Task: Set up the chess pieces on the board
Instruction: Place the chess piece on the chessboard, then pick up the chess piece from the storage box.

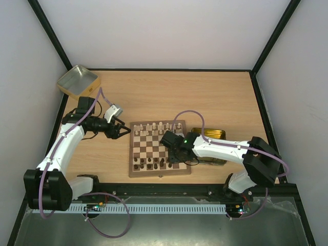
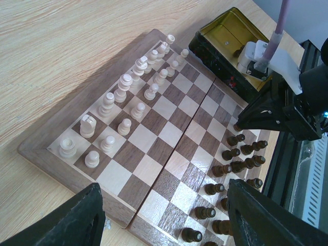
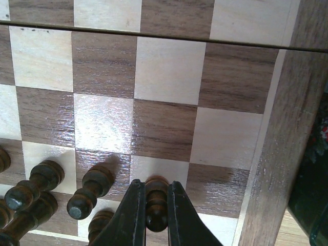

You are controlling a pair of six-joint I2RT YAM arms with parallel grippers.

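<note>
The board (image 1: 159, 148) lies at the table's near middle. Pale cream pieces (image 1: 154, 126) stand in its two far rows; they also show in the left wrist view (image 2: 123, 97). Dark brown pieces (image 1: 151, 163) stand in the near rows, and in the left wrist view (image 2: 236, 164). My right gripper (image 3: 155, 215) is shut on a dark brown pawn (image 3: 156, 202), held upright with its base at a light square near the board's right edge (image 3: 271, 169). In the top view it hangs over the board's near right part (image 1: 176, 154). My left gripper (image 1: 123, 130) is open and empty beside the board's left edge.
An open gold tin (image 1: 78, 81) sits at the far left corner. Another gold tin (image 1: 210, 134) lies right of the board, partly under my right arm; it shows in the left wrist view (image 2: 230, 41). Black frame rails edge the table.
</note>
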